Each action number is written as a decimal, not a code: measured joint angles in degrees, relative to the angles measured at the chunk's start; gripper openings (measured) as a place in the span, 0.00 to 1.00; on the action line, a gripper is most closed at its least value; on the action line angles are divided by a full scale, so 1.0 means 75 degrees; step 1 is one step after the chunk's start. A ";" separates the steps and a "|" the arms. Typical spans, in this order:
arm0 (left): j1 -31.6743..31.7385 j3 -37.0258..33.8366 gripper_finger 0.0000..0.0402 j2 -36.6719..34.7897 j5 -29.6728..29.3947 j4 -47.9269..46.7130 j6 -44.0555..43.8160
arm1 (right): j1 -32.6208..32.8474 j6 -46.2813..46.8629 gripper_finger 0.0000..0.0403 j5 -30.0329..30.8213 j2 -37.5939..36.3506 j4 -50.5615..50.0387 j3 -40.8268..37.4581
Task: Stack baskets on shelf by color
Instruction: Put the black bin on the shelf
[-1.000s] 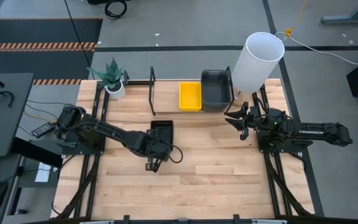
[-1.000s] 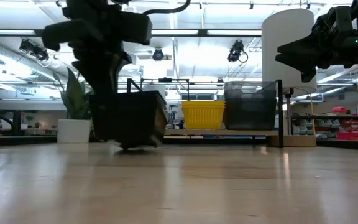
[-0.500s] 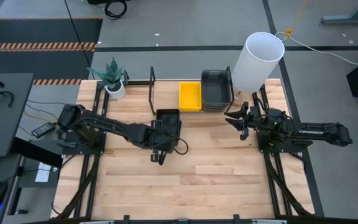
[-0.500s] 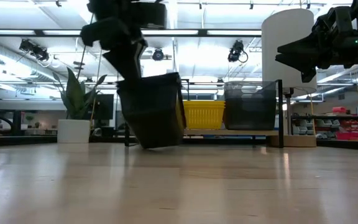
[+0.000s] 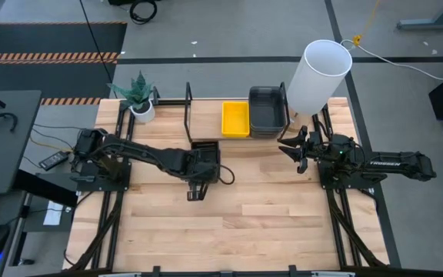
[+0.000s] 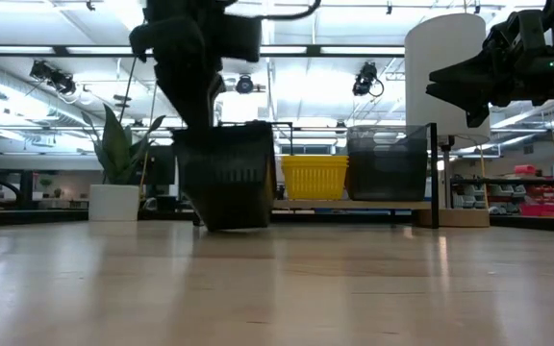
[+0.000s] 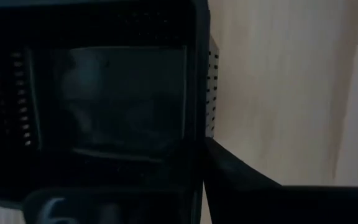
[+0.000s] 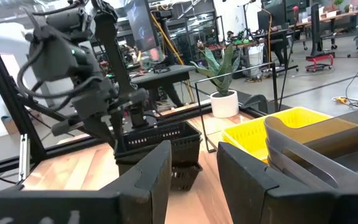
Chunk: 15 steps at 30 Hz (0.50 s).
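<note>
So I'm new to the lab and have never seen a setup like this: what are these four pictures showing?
They show two robot arms at a wooden table, filmed at once from above, from table height, and from a camera on each wrist. The left gripper is shut on a black basket and carries it in front of the shelf, where a yellow basket and a grey basket already sit side by side. The right gripper waits open near the grey one. A potted plant and a tall white cylinder stand at the back.

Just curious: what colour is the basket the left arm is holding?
Black, with perforated walls; the right wrist view shows it best.
</note>
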 joint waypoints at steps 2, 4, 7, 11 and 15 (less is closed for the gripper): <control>-0.0009 -0.0116 0.09 0.0081 0.0093 0.0058 -0.0067 | 0.0001 0.0003 0.34 0.0003 0.0000 0.0000 0.0000; -0.0042 -0.0262 0.09 0.0170 0.0289 0.0205 -0.0204 | 0.0003 0.0000 0.34 -0.0002 0.0000 0.0007 0.0000; -0.0130 -0.0495 0.10 0.0240 0.0319 0.0348 -0.0268 | 0.0001 0.0000 0.34 0.0007 0.0000 0.0024 0.0000; -0.0248 -0.0645 0.14 0.0258 0.0314 0.0684 -0.0296 | 0.0001 0.0001 0.34 0.0002 0.0000 0.0065 0.0000; -0.0341 -0.0642 0.23 0.0252 0.0313 0.0754 -0.0423 | 0.0002 0.0000 0.34 0.0004 0.0000 0.0128 0.0000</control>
